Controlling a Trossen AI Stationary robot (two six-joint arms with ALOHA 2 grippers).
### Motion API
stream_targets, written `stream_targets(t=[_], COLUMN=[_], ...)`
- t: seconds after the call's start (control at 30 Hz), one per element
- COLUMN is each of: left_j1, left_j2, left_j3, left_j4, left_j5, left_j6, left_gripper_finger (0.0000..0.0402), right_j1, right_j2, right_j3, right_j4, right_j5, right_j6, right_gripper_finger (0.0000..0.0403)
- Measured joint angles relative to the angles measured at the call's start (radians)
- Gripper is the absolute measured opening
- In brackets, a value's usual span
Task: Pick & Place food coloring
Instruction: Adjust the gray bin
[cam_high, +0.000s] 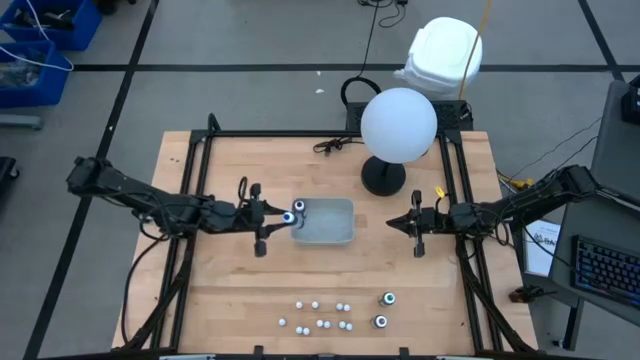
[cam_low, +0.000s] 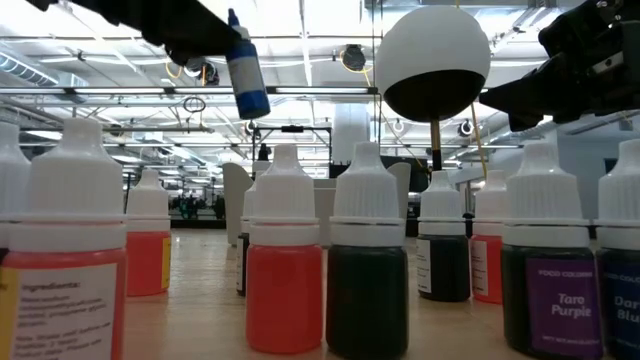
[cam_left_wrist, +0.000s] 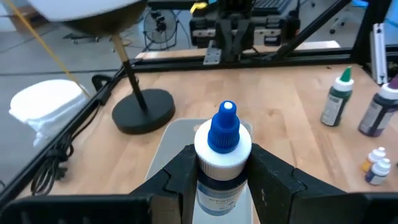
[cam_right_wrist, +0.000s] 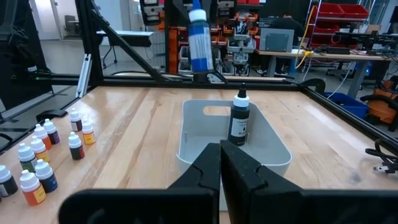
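Note:
My left gripper (cam_high: 281, 218) is shut on a food coloring bottle (cam_left_wrist: 222, 146) with a blue tip, a white collar and a blue label. It holds the bottle above the left end of the grey tray (cam_high: 340, 238). A dark bottle (cam_right_wrist: 239, 121) with a black cap stands upright inside the tray. Several tiny white-capped dropper bottles (cam_high: 320, 315) stand by the table's near edge, with two bigger bottles (cam_high: 384, 309) to their right. My right gripper (cam_high: 392, 222) waits shut, just right of the tray. My left gripper pinches the bottle's body just under the white collar (cam_left_wrist: 219, 167), one finger (cam_left_wrist: 183, 171) on each side. The fingers come in level from the table's left side. The bottle is lifted clear above the tray, blue tip (cam_low: 236, 22) up and leaning slightly.
A lamp with a white globe (cam_high: 398, 122) and a black round base (cam_high: 383, 178) stands just beyond the tray's far right corner. A black frame (cam_high: 200, 170) runs along the table's sides. There is bare wood between the tray and the dropper bottles.

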Motion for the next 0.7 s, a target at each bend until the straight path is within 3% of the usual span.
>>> stream_targets(t=[0.43, 0.7], left_j1=[0.021, 0.021], left_j2=[0.006, 0.134], left_j3=[-0.011, -0.011], left_j4=[0.006, 0.068], left_j5=[0.019, 0.018], left_j6=[-0.029, -0.045], left_gripper_finger=[0.0124, 0.0124], right_j1=[0.000, 0.000], right_j2=[0.000, 0.000], right_j3=[0.000, 0.000], right_j4=[0.000, 0.000], right_j5=[0.000, 0.001], right_j6=[0.000, 0.000], right_gripper_finger=[0.0002, 0.0002])
